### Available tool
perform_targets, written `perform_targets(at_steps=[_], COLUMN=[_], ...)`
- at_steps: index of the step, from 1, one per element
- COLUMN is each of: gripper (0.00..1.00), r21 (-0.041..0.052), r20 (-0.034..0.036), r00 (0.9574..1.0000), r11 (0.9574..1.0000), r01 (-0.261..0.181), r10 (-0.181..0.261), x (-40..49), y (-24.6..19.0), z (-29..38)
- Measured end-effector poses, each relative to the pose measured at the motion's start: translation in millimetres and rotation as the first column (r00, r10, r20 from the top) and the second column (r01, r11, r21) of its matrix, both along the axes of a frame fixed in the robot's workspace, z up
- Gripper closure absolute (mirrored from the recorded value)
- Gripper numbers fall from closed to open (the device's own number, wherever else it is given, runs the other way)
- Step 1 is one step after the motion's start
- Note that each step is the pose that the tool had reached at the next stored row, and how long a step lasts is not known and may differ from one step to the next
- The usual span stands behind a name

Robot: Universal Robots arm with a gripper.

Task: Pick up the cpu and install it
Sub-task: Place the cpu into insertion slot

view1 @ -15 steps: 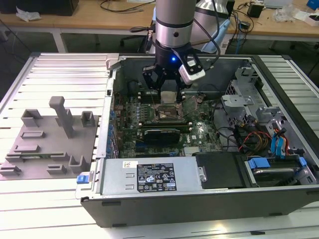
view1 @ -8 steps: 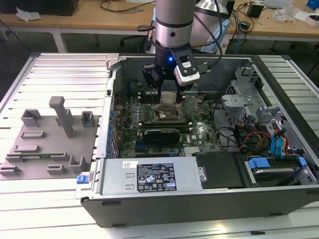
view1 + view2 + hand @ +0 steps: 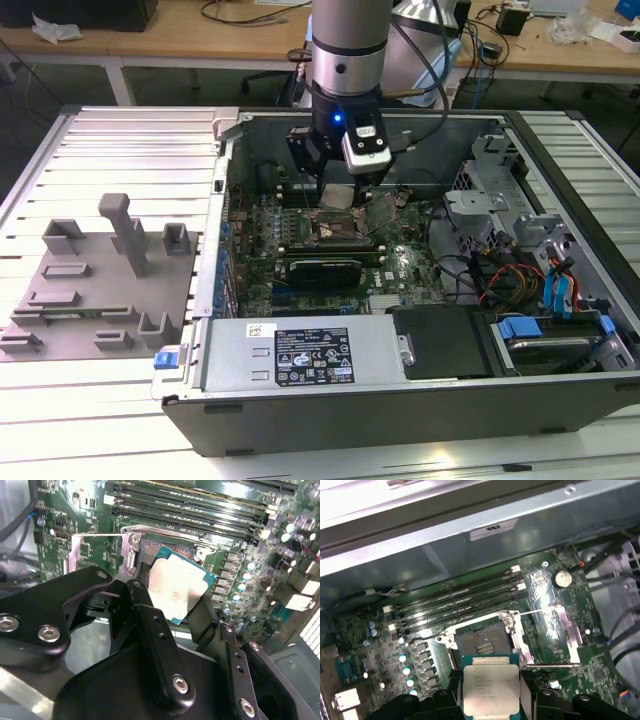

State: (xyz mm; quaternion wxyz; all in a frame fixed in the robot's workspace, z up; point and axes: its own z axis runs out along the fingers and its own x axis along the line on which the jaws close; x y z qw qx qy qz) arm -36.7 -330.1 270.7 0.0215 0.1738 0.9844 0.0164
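My gripper [image 3: 336, 192] is shut on the cpu [image 3: 177, 587], a flat square chip with a silvery top and a green rim. Black fingers [image 3: 145, 607] clamp it on two opposite edges, seen in both wrist views. The cpu [image 3: 490, 690] hangs a little above the motherboard, close beside the open socket [image 3: 482, 642], whose metal load frame [image 3: 555, 625] is flipped aside. In the exterior view the cpu [image 3: 337, 195] hovers over the socket [image 3: 335, 230] in the middle of the board inside the open computer case [image 3: 560, 150].
Memory slots [image 3: 460, 597] run just beyond the socket. A power supply [image 3: 300, 355] lines the case's near wall, with drive bays and cables [image 3: 540, 280] at the exterior view's right. A grey fixture plate [image 3: 90, 290] with upright posts lies outside the case at the left.
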Motion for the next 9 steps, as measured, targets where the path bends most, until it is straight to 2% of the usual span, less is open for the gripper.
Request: perform_targets(at_steps=[4, 7, 8, 9], gripper=[0.45, 0.45, 0.45, 0.45], r21=[0.0000, 0.0000, 0.0000, 0.0000], r20=[0.0000, 0.0000, 0.0000, 0.0000], r00=[0.9975, 0.9904, 0.9780, 0.9697], r11=[0.9975, 0.9904, 0.9780, 0.9697], r01=[0.070, 0.138, 0.209, 0.244], r10=[-0.070, -0.138, -0.209, -0.244], x=[0.0, 0.0, 0.0, 0.0], y=[0.0, 0.0, 0.0, 0.0], z=[-0.2, -0.4, -0.6, -0.7])
